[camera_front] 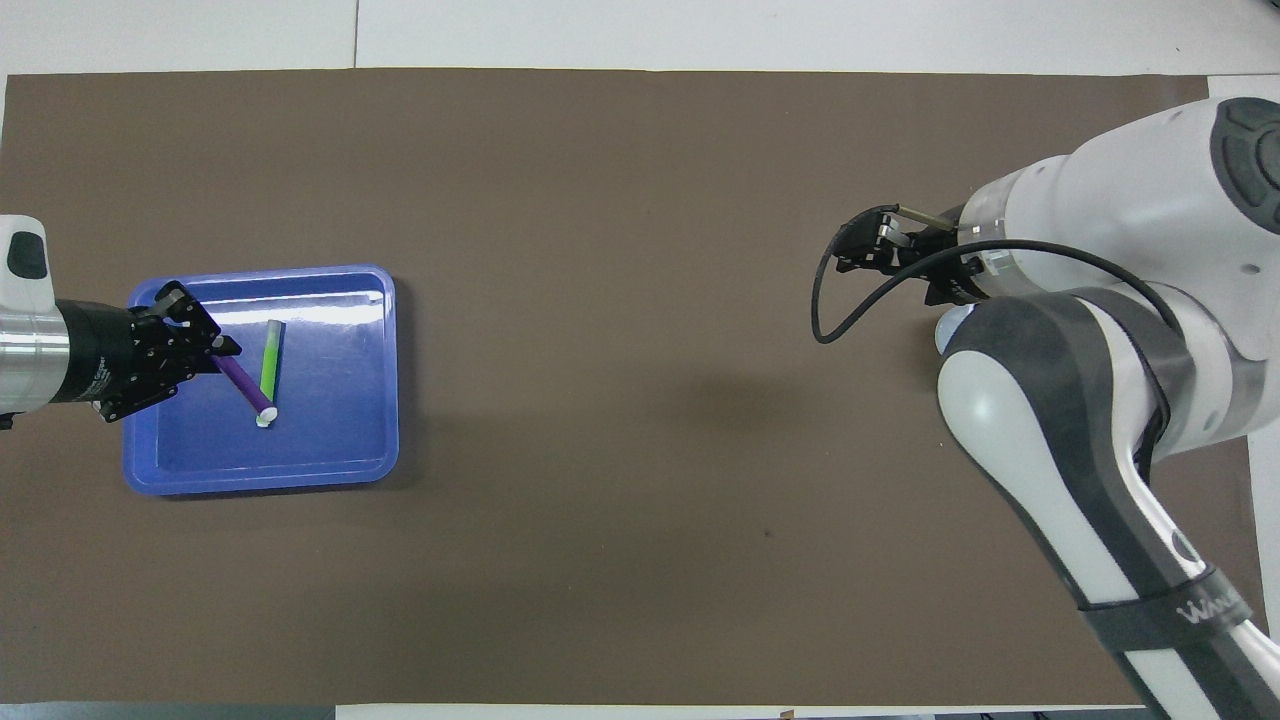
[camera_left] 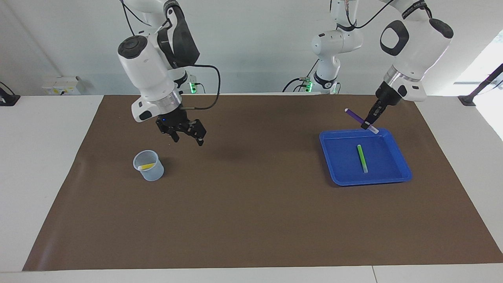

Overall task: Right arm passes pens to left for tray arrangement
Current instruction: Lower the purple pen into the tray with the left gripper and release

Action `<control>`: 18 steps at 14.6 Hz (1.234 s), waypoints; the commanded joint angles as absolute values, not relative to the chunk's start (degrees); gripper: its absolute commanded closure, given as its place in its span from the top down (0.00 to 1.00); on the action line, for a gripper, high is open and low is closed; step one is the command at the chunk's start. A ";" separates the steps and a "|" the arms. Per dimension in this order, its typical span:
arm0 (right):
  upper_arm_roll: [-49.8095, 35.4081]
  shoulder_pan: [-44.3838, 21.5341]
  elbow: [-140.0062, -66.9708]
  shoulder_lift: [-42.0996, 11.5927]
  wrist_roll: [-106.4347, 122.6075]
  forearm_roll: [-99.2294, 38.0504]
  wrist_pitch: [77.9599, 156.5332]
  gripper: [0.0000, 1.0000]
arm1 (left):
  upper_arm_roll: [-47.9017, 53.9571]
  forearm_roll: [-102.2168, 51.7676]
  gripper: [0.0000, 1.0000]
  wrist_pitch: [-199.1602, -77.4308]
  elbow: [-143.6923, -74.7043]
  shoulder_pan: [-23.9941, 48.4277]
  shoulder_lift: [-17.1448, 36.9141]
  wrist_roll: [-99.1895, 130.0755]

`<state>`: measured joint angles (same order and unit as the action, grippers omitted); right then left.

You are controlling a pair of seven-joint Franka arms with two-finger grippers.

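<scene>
The blue tray (camera_left: 342, 161) lies on the brown mat toward the left arm's end; it also shows in the overhead view (camera_front: 330, 420). A green pen (camera_left: 362, 158) lies flat in it (camera_front: 270, 358). My left gripper (camera_left: 368, 125) is shut on the purple pen (camera_left: 355, 115) near its pale cap and holds it tilted over the tray. My right gripper (camera_left: 188, 139) is open and empty, up in the air beside a translucent cup (camera_left: 148, 166). The yellow pen (camera_left: 146, 166) lies in that cup.
The brown mat (camera_left: 251, 204) covers most of the white table. The white bases of my two arms with green lights (camera_left: 334, 59) stand at the robots' edge. In the overhead view my right arm's body (camera_front: 1050, 420) covers the cup.
</scene>
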<state>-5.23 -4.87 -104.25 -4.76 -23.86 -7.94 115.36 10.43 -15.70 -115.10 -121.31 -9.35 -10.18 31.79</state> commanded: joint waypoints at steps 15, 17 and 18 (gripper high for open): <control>6.50 -4.66 -116.54 -7.03 -4.23 0.79 131.65 0.89 | 10.72 -10.02 0.00 -131.47 -123.31 -7.12 10.54 -1.32; 7.12 -4.66 -117.68 -6.77 -3.08 0.79 133.06 0.81 | 10.63 -10.02 0.00 -131.84 -123.31 -6.68 10.99 -1.32; 7.12 -4.66 -117.77 -6.77 -3.08 0.79 133.41 0.77 | 10.63 -10.02 0.00 -131.84 -123.31 -6.68 10.99 -1.32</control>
